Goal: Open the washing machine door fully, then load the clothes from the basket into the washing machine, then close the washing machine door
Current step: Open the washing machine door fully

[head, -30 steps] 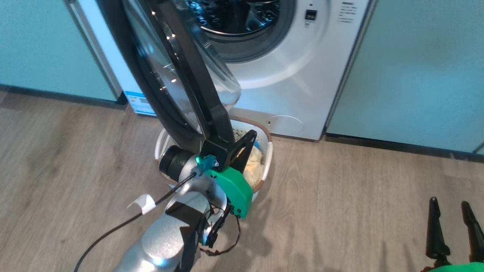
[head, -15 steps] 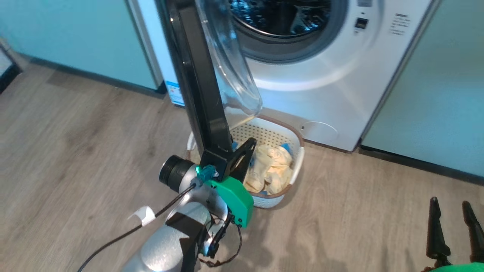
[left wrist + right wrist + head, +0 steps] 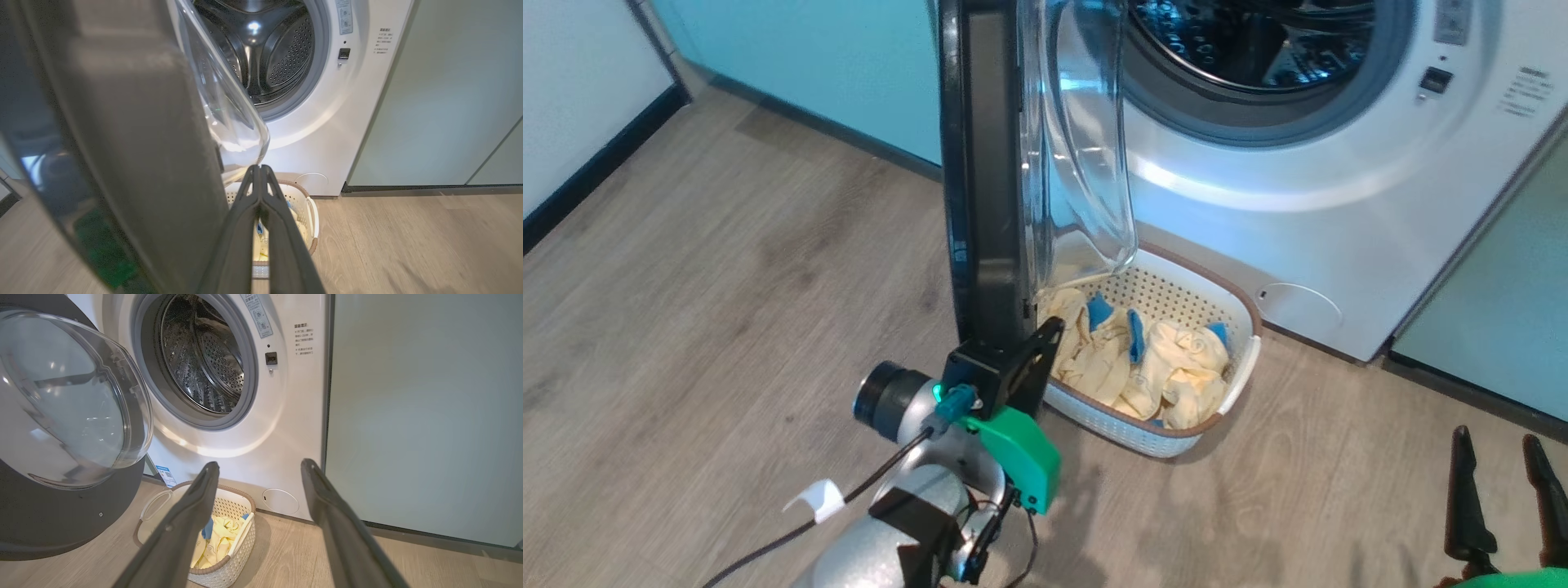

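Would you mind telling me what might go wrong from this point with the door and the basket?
1. The washing machine door stands only partly open, its glass bowl hanging close to the basket; reaching for the clothes may knock it.
2. The shut left jaws sit beside the door's inner side, gripping nothing, so they might slip and let it swing back.

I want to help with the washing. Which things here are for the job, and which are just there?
For the job: washing machine, washing machine door, basket, clothes.
Just there: green cabinet panels, wooden floor.
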